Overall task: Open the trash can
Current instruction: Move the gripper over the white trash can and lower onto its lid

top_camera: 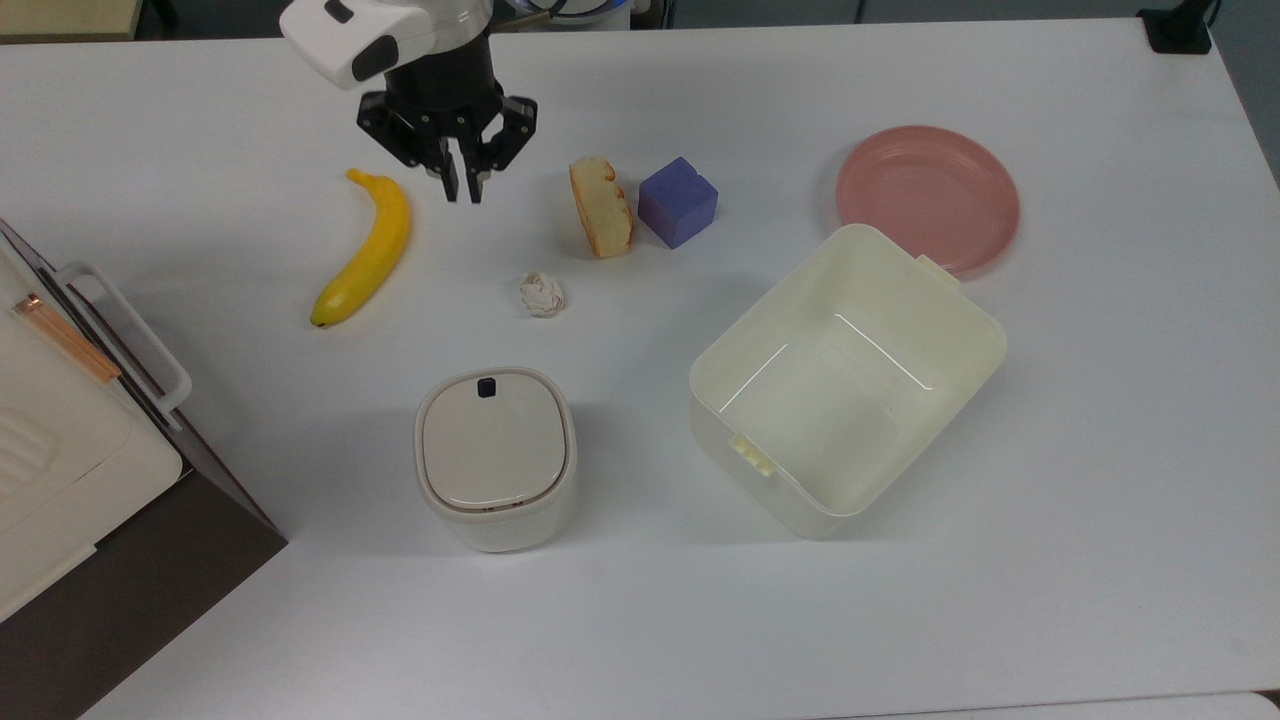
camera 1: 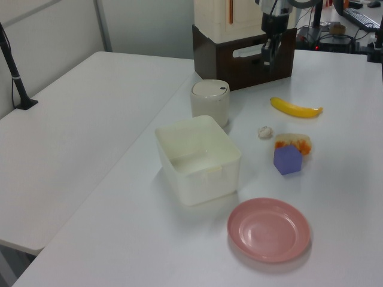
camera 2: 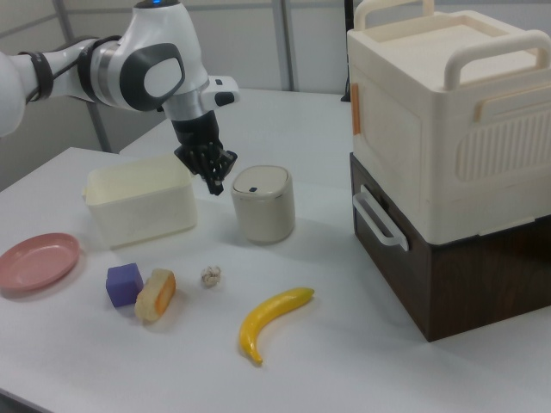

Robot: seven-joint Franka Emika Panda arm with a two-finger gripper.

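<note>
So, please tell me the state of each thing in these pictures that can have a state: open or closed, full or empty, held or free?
trash can: upright, lid closed.
black push button: untouched.
gripper: fingers nearly together, holding nothing, above the table.
cream tub: lidless, empty.
pink plate: empty.
banana: unpeeled, lying free.
paper ball: crumpled, lying free.

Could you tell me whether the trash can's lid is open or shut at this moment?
Shut. The beige lid lies flat and flush on the trash can, with its black button unpressed and the gripper well away.
</note>
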